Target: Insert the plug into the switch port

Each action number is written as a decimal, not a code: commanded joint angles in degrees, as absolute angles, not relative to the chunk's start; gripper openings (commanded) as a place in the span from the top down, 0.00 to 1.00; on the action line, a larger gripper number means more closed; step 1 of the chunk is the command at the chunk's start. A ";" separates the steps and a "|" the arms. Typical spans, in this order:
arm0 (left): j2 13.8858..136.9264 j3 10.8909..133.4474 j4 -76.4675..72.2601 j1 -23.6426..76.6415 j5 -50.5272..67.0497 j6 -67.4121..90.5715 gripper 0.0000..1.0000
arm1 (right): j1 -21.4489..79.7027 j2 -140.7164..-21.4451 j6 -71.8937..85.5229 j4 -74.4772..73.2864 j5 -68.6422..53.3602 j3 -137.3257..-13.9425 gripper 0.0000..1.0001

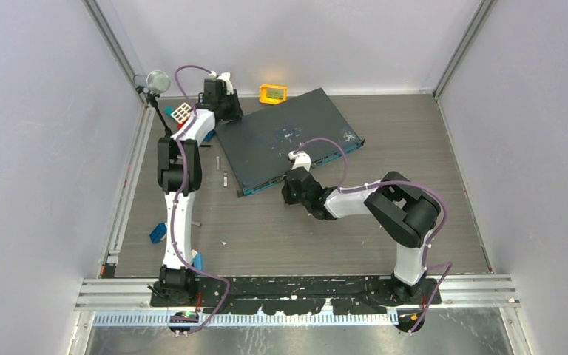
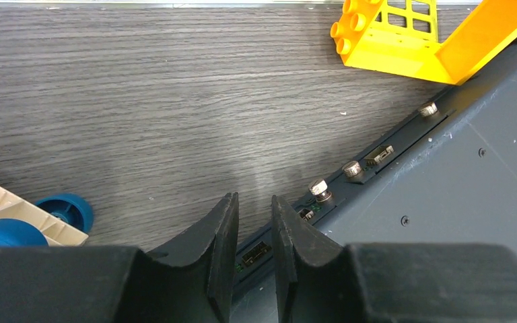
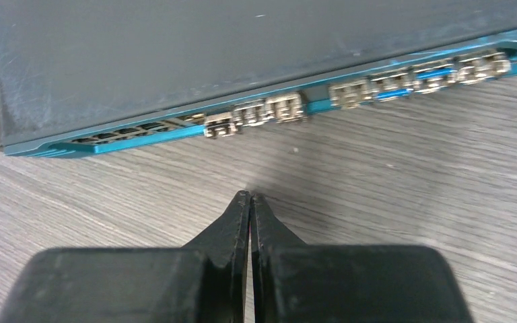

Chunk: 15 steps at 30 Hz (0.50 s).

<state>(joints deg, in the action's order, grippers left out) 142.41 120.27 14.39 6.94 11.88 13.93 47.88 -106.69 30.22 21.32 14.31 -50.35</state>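
While the top camera gives me the whole layout, the detail comes only from the wrist cameras. From above, the switch (image 1: 288,137) lies flat and skewed on the wood-grain surface (image 1: 414,140). The orange-yellow box (image 1: 273,93) sits just off its far corner. Two small pale pieces (image 1: 225,178) lie on the surface near the switch's left edge, too small for me to tell what they are.

The right wrist view shows what the top one cannot: the thin teal-blue front face (image 3: 141,138) running along the lower edge of the dark lid, with its row of metal-framed sockets. The nearest switch port (image 3: 269,110) is straight ahead of the right end effector (image 3: 250,196). Its fingers are pressed together tip to tip with nothing between them. They stand just short of the face, with bare surface below.

The left wrist view shows the opposite edge of the switch, lined with knurled thumbscrews (image 2: 318,189) and small connectors. The yellow box is at upper right, and a blue wheel (image 2: 67,209) beside a beige piece (image 2: 13,205) at lower left. The left end effector (image 2: 254,198) has its fingers a narrow gap apart and grips nothing. The switch's edge passes under that gap, but I cannot tell whether the fingers touch it.
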 commanded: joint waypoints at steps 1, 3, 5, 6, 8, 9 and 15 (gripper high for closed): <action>143.34 118.12 21.40 7.75 17.46 13.88 0.74 | 49.34 -108.04 29.40 18.52 16.53 -53.70 0.93; 143.51 118.32 21.42 7.67 17.59 14.03 0.75 | 49.36 -108.68 29.65 17.29 17.65 -54.77 0.93; 143.74 118.66 21.66 7.65 17.75 14.14 0.76 | 49.37 -109.25 29.50 16.25 18.63 -55.88 0.94; 143.78 118.80 21.73 7.65 17.78 14.14 0.76 | 49.39 -109.61 29.56 15.48 19.35 -56.68 0.94; 143.81 118.84 21.73 7.69 17.87 14.12 0.77 | 49.39 -110.59 29.75 12.83 21.55 -58.64 0.95; 143.79 118.83 21.78 7.62 17.92 14.12 0.77 | 49.39 -111.02 29.80 11.11 22.61 -59.54 0.96; 143.88 118.92 21.77 7.56 18.16 14.14 0.78 | 49.30 -112.41 30.06 9.64 25.06 -61.36 0.98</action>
